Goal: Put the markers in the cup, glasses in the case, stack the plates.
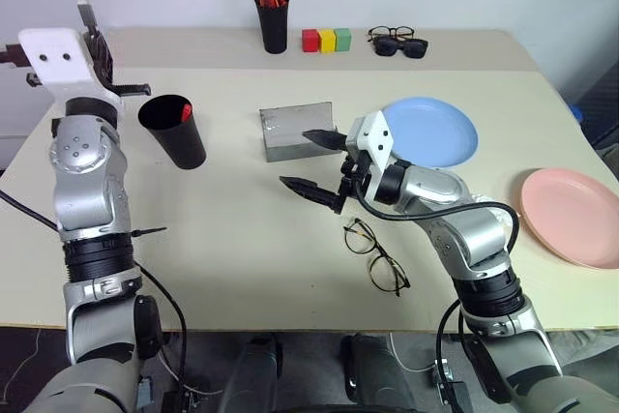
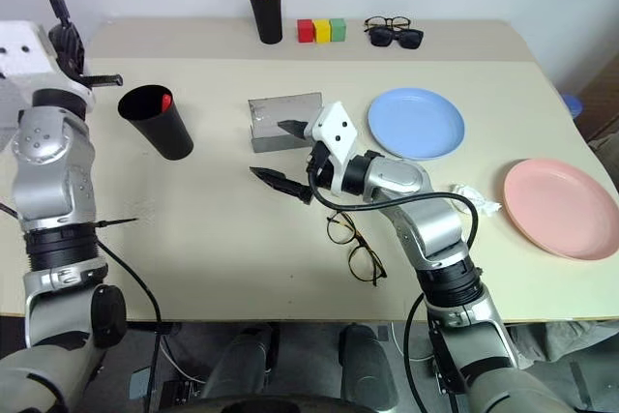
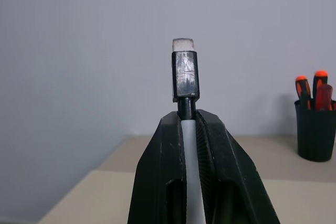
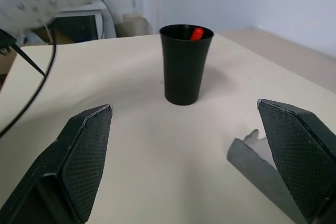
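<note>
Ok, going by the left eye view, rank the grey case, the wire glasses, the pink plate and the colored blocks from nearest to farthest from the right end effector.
1. Grey case, just behind the right end effector.
2. Wire glasses, in front of it.
3. Colored blocks, at the table's back.
4. Pink plate, far right.

text: none readable | labels: none | brands: none | numbers: none | signs: none

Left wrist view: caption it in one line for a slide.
Left gripper shut on the white marker, black cap up, with the cup of red-orange screwdrivers on the table behind.
</note>
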